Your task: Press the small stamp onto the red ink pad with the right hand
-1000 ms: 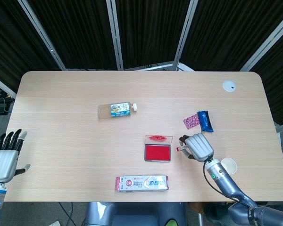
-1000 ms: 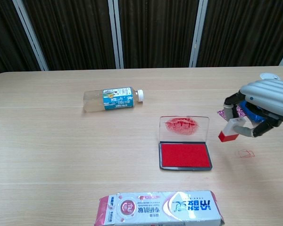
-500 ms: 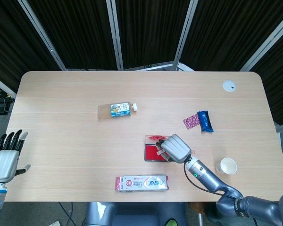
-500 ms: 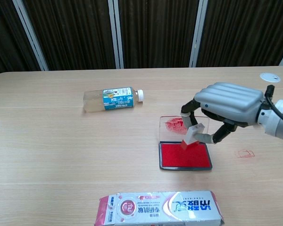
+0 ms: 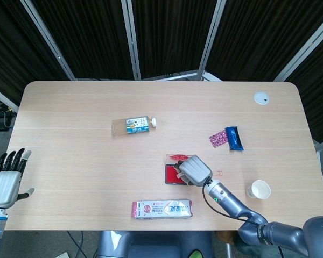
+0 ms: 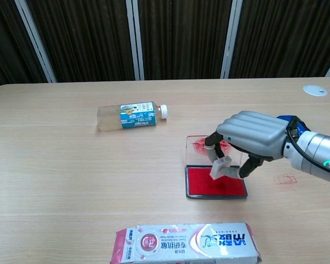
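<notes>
We saw the right hand (image 6: 257, 136) pinching the small pale stamp (image 6: 220, 166) down on the red ink pad (image 6: 216, 182), whose clear lid (image 6: 193, 147) stood open; the left hand (image 5: 6, 180) was open-fingered and held nothing.

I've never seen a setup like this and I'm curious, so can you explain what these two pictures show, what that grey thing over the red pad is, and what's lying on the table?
It is a two-armed robot with humanlike hands. One picture looks down from its head, the other forward from its chest. The grey thing is the right hand, holding a small stamp down on the red ink pad. The left hand waits open at the table's edge. Also lying there: a plastic bottle on its side, a long packet, two small wrappers and a paper cup.
</notes>
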